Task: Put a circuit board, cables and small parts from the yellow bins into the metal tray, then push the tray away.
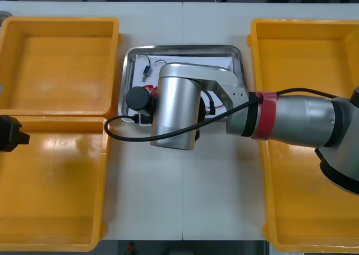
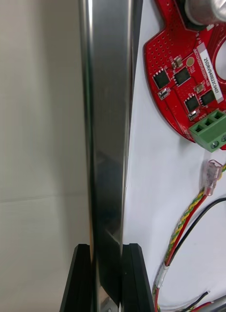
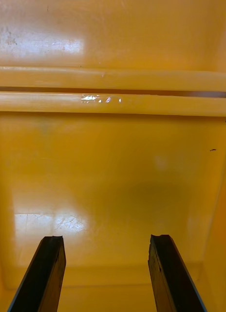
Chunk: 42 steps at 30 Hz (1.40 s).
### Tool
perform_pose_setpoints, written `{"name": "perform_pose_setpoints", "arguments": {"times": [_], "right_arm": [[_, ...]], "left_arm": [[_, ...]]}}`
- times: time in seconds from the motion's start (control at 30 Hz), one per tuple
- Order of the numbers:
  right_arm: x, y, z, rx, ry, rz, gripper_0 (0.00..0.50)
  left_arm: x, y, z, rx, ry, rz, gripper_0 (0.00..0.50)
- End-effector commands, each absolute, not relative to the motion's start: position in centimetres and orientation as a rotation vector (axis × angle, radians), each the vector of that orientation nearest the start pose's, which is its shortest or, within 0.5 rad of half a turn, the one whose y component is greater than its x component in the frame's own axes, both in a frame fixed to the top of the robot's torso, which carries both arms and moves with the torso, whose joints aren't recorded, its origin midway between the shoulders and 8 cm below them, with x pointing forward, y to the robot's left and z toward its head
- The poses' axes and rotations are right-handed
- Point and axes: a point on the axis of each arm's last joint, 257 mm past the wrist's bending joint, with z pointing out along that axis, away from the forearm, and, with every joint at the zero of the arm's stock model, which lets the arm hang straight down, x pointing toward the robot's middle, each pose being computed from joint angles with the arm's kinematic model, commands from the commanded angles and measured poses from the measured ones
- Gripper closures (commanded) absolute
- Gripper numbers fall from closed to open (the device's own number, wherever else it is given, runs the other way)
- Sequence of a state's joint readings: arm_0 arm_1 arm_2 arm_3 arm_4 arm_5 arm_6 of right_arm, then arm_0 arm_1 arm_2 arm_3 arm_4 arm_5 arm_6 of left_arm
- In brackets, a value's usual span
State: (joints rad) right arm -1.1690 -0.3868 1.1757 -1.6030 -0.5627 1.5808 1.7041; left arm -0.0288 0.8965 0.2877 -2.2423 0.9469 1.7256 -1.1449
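The metal tray [image 1: 240,58], white inside, lies between the bins. My right gripper [image 2: 109,282] is shut on the tray's shiny rim [image 2: 105,146], one finger on each side of it. In the front view the right arm's wrist [image 1: 176,106] covers the tray's near edge. Inside the tray lie a round red circuit board [image 2: 183,83] with a green connector, a red and yellow cable [image 2: 186,219] and a black cable [image 2: 193,226]. A thin cable with a blue piece [image 1: 146,71] rests at the tray's far left. My left gripper [image 3: 105,273] hangs open over a yellow bin's floor [image 3: 113,165].
Two yellow bins stand at the left [image 1: 59,64] [image 1: 50,187] and two at the right [image 1: 303,47] [image 1: 303,204], all bare inside. The left arm [image 1: 11,134] sits at the table's left edge. Bare table lies in front of the tray [image 1: 185,193].
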Motion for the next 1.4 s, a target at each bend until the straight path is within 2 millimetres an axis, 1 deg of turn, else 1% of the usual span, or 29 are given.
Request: {"name": "perform_pose_setpoints", "arguments": {"times": [0.03, 0.17, 0.23, 0.57, 0.7, 0.87, 1.1, 1.27, 1.4], "right_arm": [[49.7, 2.0, -18.9, -1.821, 1.829, -0.711, 0.500], [50.5, 1.9, -18.7, -1.812, 1.833, -0.724, 0.500], [51.2, 1.7, -18.3, -1.801, 1.831, -0.737, 0.500], [53.1, 2.3, -17.5, -1.777, 1.822, -0.744, 0.500], [54.1, 3.0, -17.5, -1.774, 1.793, -0.713, 0.500], [55.4, 3.3, -17.6, -1.771, 1.780, -0.682, 0.500], [57.2, 3.3, -17.3, -1.771, 1.748, -0.682, 0.500], [58.8, 2.6, -16.8, -1.798, 1.707, -0.718, 0.500], [59.4, 2.7, -16.6, -1.781, 1.708, -0.713, 0.500]], "left_arm": [[36.4, 37.9, -15.8, -0.012, 2.616, 0.026, 0.000], [36.4, 37.9, -15.8, -0.012, 2.616, 0.026, 0.000], [36.4, 37.9, -15.8, -0.012, 2.616, 0.026, 0.000], [36.4, 37.9, -15.8, -0.012, 2.616, 0.026, 0.000], [36.4, 37.9, -15.8, -0.012, 2.616, 0.026, 0.000], [36.4, 37.9, -15.8, -0.012, 2.616, 0.026, 0.000], [36.4, 37.9, -15.8, -0.012, 2.616, 0.026, 0.000], [36.4, 37.9, -15.8, -0.012, 2.616, 0.026, 0.000], [36.4, 37.9, -15.8, -0.012, 2.616, 0.026, 0.000]]}}
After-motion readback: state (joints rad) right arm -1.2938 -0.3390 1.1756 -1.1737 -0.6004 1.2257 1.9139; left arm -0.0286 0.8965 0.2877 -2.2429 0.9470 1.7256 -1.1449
